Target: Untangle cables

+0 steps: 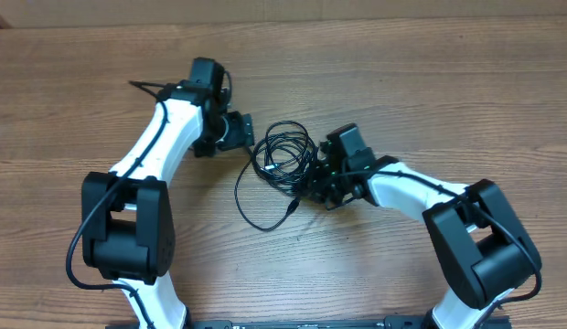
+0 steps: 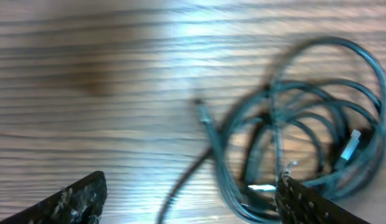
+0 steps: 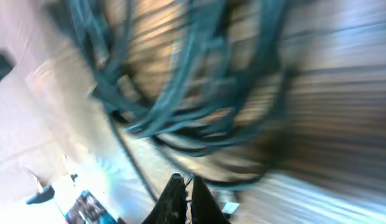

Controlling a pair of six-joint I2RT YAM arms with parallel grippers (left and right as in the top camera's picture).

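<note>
Separation looks barely begun: right gripper (image 3: 185,186) clenched at the cables' (image 1: 283,157) right edge, grasp unclear; left gripper (image 2: 190,183), fingers released just left of them, next needs one loose strand.

Thin black flexible cables (image 1: 283,153) lie bunched on the wooden table (image 1: 430,82), tangled in loose overlapping loops. One loose strand (image 1: 239,195) leaves the bunch's left side, curves downward and hooks back to a small plug (image 1: 294,208). A silvery connector (image 2: 350,149) sits among the loops.

Wood-grain table (image 1: 430,82), black cables (image 1: 282,157) bunched in loose loops near its middle — 1 strand trailing out
</note>
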